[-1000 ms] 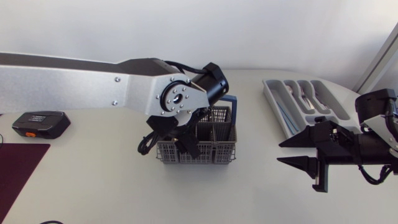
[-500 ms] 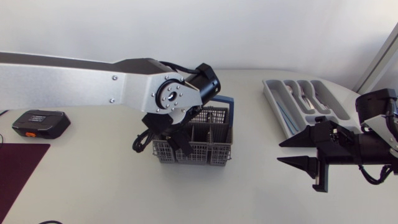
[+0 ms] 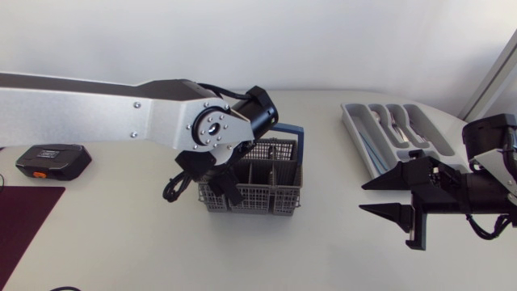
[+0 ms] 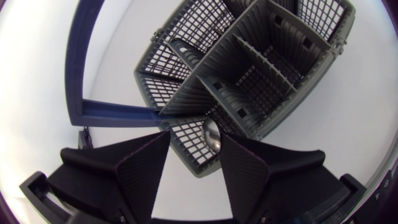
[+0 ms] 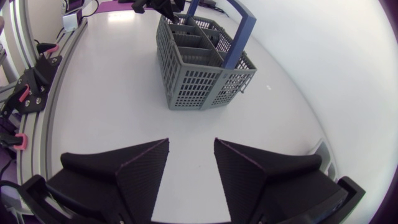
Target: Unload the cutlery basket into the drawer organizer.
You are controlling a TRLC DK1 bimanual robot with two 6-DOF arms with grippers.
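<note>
The pale, off-white surface [image 3: 121,242] carries two stray items, both out toward 9 o'clock in the head view. One is a flat black case [image 3: 52,160] with rounded corners and a small orange mark on its near corner. At 6 o'clock from the case, with a strip of bare surface between them, lies a dark maroon mat [image 3: 24,222], flat and cut off by the view's edge.
</note>
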